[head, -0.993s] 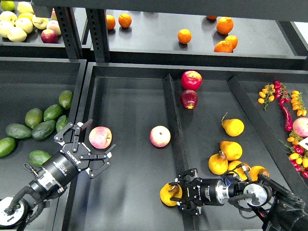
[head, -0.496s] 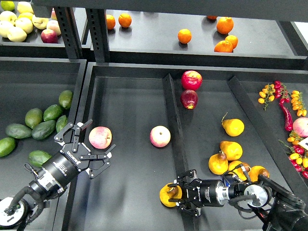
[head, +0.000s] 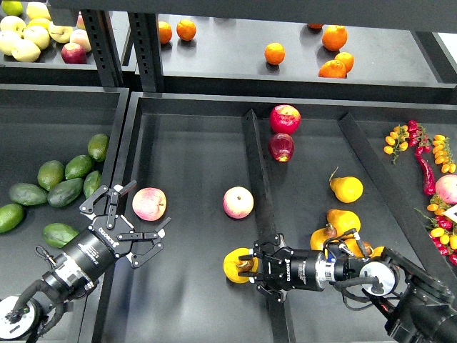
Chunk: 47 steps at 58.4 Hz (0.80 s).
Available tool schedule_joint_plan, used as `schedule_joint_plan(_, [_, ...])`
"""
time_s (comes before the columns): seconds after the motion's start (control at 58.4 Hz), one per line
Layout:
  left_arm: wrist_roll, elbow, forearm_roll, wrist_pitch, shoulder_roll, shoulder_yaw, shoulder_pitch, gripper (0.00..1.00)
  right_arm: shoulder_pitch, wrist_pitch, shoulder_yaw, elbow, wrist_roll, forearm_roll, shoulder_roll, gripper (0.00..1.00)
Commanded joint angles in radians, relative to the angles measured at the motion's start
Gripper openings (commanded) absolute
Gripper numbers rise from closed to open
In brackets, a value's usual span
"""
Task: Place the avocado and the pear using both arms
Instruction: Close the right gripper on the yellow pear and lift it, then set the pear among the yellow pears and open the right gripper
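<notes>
My right gripper is shut on a golden pear and holds it low in the middle tray, just left of the divider. More pears lie in the compartment to the right of it. Several dark green avocados lie in the left bin. My left gripper is open and empty at the left edge of the middle tray. It is right of the avocados, and a pink apple lies between its spread fingers, untouched as far as I can see.
A second pink apple lies mid-tray. Two red apples sit at the far end of the pear compartment. Oranges and pale apples are on the back shelf. Peppers and small fruit fill the right bin.
My right gripper has carried the pear leftward, from beside the divider further into the middle tray. My left arm has not moved and stays open.
</notes>
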<state>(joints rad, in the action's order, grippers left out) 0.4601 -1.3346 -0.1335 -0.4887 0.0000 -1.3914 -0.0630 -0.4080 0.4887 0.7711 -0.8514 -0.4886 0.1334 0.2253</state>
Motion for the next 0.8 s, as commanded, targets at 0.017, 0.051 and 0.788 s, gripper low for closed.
schedule_joint_plan(0.017, [0.0, 0.0, 0.0, 0.0, 0.0, 0.0, 0.0, 0.99, 0.0, 0.0, 0.065, -0.021, 0.0, 0.0, 0.017, 0.16])
schedule_joint_plan(0.051, [0.0, 0.0, 0.0, 0.0, 0.0, 0.0, -0.001, 0.99, 0.0, 0.0, 0.076, -0.026, 0.0, 0.0, 0.028, 0.16])
schedule_joint_plan(0.788, [-0.001, 0.002, 0.0, 0.0, 0.0, 0.002, -0.008, 0.99, 0.17, 0.0, 0.102, -0.034, 0.0, -0.02, 0.292, 0.18])
